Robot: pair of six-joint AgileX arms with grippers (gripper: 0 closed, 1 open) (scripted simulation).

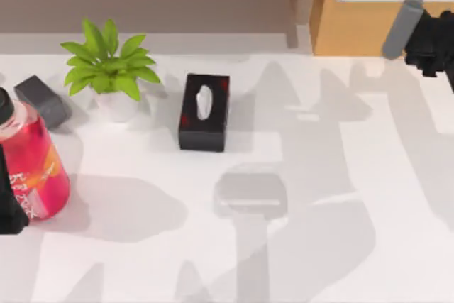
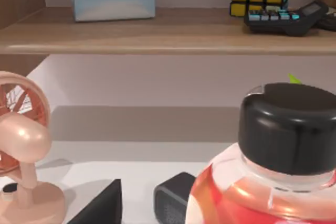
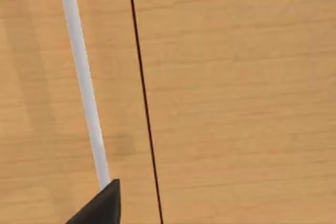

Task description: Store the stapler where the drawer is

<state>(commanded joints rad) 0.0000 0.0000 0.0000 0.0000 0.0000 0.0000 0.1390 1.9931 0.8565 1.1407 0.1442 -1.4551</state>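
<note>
A: Stapler, small dark grey oblong block w/ rounded edges (image 1: 42, 100), sits far left on the white tabletop (image 1: 319, 246) in the top view, just behind the pink bottle w/ black cap (image 1: 32, 164), near the green potted plant (image 1: 110, 69). Light orange-brown wooden drawer w/ thin silver bar handle (image 1: 386, 26) is top right, front flush, so closed by my read.

B: Arms?

A: Right arm's pincer (image 1: 433, 40) is up by the drawer front, next to the handle. Left arm's low at the left edge by the bottle. Black tissue box (image 1: 204, 111) mid-tabletop.

B: Left wrist view?

A: Stapler (image 2: 176, 205) peeks out beside the bottle (image 2: 273, 182); peach fan (image 2: 21, 145) close by. One dark pincer fingertip (image 2: 100, 208) shows; can't tell wide or narrow.

B: Right wrist view?

A: Handle bar (image 3: 84, 93) and drawer seam run close past one fingertip (image 3: 100, 208). Spread unclear too.

B: Risks?

A: Pincer could slip off the thin bar, drawer stays closed. On the left, reaching in could knock the bottle over, or shove the stapler.
</note>
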